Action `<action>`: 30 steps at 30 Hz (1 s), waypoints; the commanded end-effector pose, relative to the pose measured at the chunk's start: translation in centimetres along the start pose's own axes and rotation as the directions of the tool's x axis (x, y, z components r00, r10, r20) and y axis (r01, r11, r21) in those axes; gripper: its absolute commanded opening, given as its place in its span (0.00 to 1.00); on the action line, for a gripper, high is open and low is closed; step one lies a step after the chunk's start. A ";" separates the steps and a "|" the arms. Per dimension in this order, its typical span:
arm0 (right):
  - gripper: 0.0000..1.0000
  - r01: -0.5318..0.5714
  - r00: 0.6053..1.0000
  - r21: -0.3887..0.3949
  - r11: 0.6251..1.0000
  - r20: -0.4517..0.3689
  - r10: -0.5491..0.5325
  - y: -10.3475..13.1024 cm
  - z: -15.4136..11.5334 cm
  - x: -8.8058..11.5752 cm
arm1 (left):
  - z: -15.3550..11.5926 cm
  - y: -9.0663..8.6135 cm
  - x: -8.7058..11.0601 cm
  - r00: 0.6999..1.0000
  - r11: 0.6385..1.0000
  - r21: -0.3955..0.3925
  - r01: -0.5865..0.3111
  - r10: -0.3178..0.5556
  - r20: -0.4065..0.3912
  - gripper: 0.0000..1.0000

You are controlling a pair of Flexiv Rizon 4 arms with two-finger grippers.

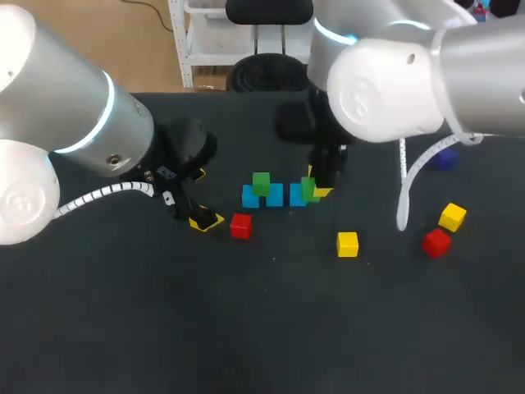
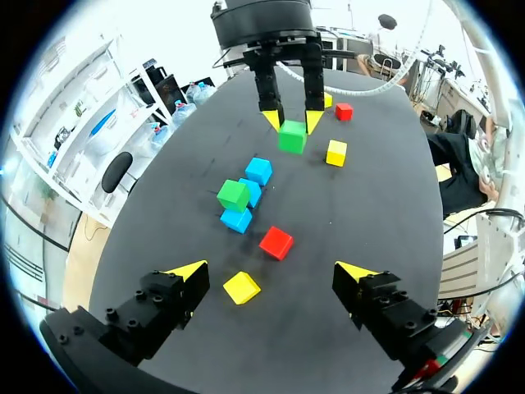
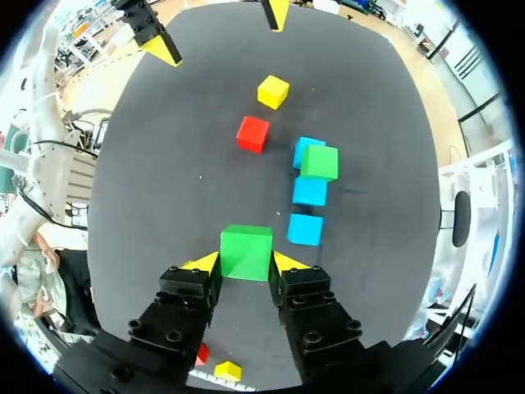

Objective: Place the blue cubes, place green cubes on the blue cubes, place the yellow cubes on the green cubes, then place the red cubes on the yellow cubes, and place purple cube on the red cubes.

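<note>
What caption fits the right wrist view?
Right pincer grips a green cube beside three blue cubes, a second green cube already stacked.

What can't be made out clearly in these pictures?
Head view: purple cube, dim in the right arm's shadow, shape unclear; neither wrist view shows it.
Head view: rightmost blue cube, its right edge hidden by the held green cube.
Right wrist view: a red cube, mostly hidden under the right gripper.
</note>
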State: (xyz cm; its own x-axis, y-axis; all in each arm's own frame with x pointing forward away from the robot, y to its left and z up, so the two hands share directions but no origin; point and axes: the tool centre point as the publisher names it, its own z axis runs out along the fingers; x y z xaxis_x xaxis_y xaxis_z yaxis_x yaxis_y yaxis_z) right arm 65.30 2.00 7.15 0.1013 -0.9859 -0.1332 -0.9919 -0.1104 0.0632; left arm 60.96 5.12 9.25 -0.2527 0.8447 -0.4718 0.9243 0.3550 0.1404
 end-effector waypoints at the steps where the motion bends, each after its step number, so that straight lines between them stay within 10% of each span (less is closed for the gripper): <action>1: 0.00 0.002 1.000 0.013 1.000 0.006 -0.002 -0.6 -0.1 0.4 | 0.0 0.1 -0.1 1.000 1.000 0.000 0.001 -0.001 -0.003 1.00; 30: 0.00 -0.015 0.997 -0.003 1.000 -0.071 0.015 -4.6 1.3 -0.4 | 0.0 0.1 -0.1 1.000 1.000 0.000 0.001 -0.001 -0.003 1.00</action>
State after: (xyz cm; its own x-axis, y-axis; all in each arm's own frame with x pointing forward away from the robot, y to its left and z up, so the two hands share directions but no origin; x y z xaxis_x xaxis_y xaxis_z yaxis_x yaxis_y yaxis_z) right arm 69.22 2.59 5.66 0.0960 -0.9929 -0.0707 -0.9933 -0.1002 0.0571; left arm 60.96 5.12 9.25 -0.2527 0.8447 -0.4718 0.9243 0.3550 0.1404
